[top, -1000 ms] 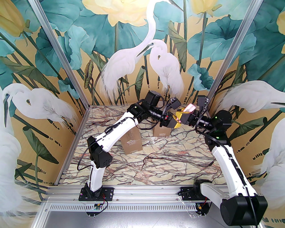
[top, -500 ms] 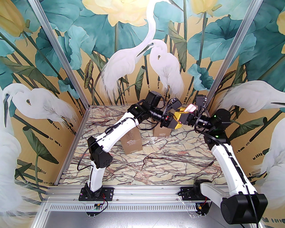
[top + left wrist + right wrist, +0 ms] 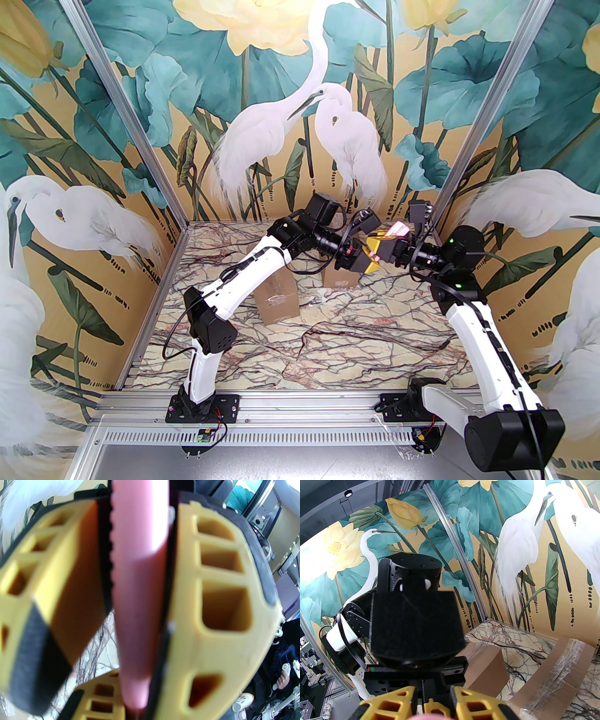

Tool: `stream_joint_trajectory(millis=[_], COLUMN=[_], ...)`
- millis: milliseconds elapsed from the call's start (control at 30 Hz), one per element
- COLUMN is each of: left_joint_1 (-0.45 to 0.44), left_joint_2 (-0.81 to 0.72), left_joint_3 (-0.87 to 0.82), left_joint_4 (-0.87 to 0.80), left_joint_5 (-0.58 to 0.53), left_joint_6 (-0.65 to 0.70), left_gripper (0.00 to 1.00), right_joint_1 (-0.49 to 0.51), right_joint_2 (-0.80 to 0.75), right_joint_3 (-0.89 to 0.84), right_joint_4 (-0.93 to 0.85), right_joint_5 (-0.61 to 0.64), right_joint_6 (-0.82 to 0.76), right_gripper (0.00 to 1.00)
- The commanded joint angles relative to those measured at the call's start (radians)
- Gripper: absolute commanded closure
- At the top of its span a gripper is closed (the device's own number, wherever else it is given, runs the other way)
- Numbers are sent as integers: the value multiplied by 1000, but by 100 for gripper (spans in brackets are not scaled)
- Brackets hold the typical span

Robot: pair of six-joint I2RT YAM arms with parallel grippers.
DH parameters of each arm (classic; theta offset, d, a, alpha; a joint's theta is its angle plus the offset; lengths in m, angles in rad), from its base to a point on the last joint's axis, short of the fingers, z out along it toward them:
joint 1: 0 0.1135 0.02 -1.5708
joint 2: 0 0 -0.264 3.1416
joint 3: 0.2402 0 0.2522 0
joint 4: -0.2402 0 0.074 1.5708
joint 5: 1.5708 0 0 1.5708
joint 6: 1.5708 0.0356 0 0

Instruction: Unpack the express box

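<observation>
The left fingers (image 3: 211, 597) pinch a pink tool (image 3: 138, 573) in mid-air, probably to pass it across for slitting tape; the right fingers (image 3: 100, 691) meet its far end, but whether they clasp it cannot be told. The express box (image 3: 276, 300) sits on the surface (image 3: 375, 337) below both, with open room on its near side

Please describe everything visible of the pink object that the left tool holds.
The pink object is ridged along one edge, plastic-looking and elongated, tapering to a rounded end. The left tool is shut on it, black pads pressing both sides, above the marble table. It is blurred; finer parts cannot be told.
</observation>
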Motion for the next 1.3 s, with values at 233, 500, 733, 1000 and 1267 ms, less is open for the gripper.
stream_joint_trajectory(millis=[233, 500, 733, 1000, 1267], left_joint_1=[10, 79, 233, 502, 661], left_joint_2=[-11, -212, -399, -337, -193], left_joint_3=[23, -247, -466, -468, -434], left_joint_4=[-21, 202, 290, 163, 107], left_joint_5=[-11, -152, -398, -541, -449], left_joint_6=[-6, -76, -169, -312, -282], left_gripper=[50, 1, 1, 1, 1], right_joint_1=[6, 9, 59, 346, 565], right_joint_2=[-61, -81, -54, 35, 203], right_joint_3=[-45, -66, -40, -37, 14], right_joint_4=[17, -7, -257, -458, -550], right_joint_5=[101, 161, 331, 624, 739], right_joint_6=[-59, -89, -249, -453, -602], right_gripper=[93, 92, 94, 94, 95])
